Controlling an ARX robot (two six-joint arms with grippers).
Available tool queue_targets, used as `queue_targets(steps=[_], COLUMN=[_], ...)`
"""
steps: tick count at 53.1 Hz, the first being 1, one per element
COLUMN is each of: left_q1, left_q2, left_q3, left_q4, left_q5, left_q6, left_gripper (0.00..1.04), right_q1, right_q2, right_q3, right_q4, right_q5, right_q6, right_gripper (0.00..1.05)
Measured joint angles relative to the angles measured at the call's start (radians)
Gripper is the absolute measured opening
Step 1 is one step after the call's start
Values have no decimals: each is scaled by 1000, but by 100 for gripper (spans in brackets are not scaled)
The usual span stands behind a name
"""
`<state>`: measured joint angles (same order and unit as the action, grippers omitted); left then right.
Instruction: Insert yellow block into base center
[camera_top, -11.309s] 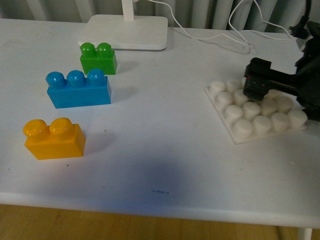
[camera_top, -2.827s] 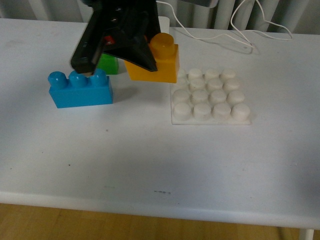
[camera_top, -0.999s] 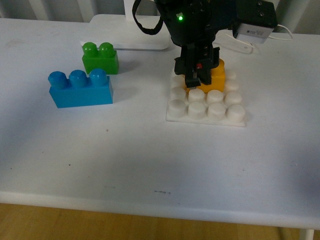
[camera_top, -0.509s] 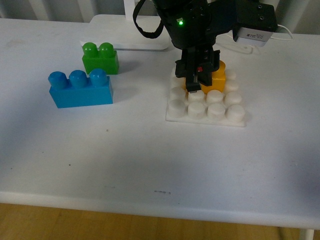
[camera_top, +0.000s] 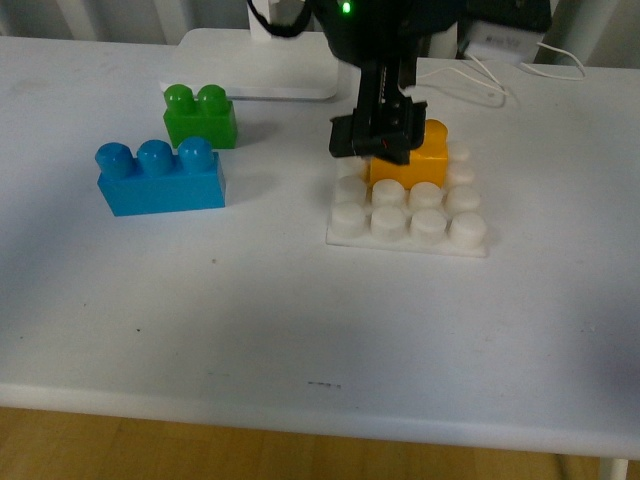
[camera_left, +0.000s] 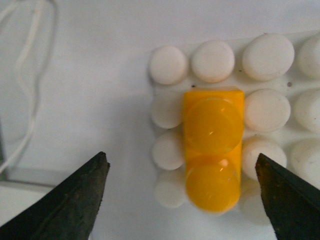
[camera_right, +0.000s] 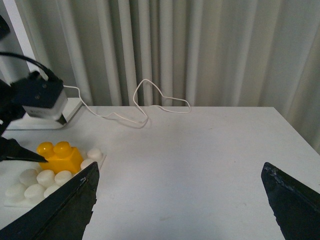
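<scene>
The yellow-orange two-stud plastic brick (camera_left: 213, 154) is seated among the middle studs of the flat white studded plate (camera_left: 267, 55), so insertion appears done. The left gripper (camera_left: 182, 197) is spread wide, clear of it; only withdrawal seems left.

The left gripper (camera_left: 180, 195) has let go of the yellow block (camera_top: 412, 160) and opened wide, leaving it seated on the base (camera_top: 400, 225).
</scene>
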<state>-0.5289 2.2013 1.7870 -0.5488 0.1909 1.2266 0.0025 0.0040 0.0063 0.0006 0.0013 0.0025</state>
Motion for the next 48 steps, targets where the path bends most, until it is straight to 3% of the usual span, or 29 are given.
queue_targets(steps=[4,16,25,37,48], left_q1=[2,4,15,106,177], left_q2=[-56,-308,-547,-975,-1318], left_q3=[-30,-246,-538,-1051,-1372], left_q4=[34,230,499,829,874], left_q5=[-3,-50,-121,-296,-427], left_q6=[11,27,-31,-199,-434], left_gripper=[100,98,98,98,98], right_q1=[0,0,0,0,0], right_q2=[0,0,0,0,0], right_q3=[0,0,0,0,0], right_q4=[0,0,0,0,0], right_q5=[0,0,0,0,0], right_q6=[0,0,0,0,0], right_gripper=[95,95,95,95,95])
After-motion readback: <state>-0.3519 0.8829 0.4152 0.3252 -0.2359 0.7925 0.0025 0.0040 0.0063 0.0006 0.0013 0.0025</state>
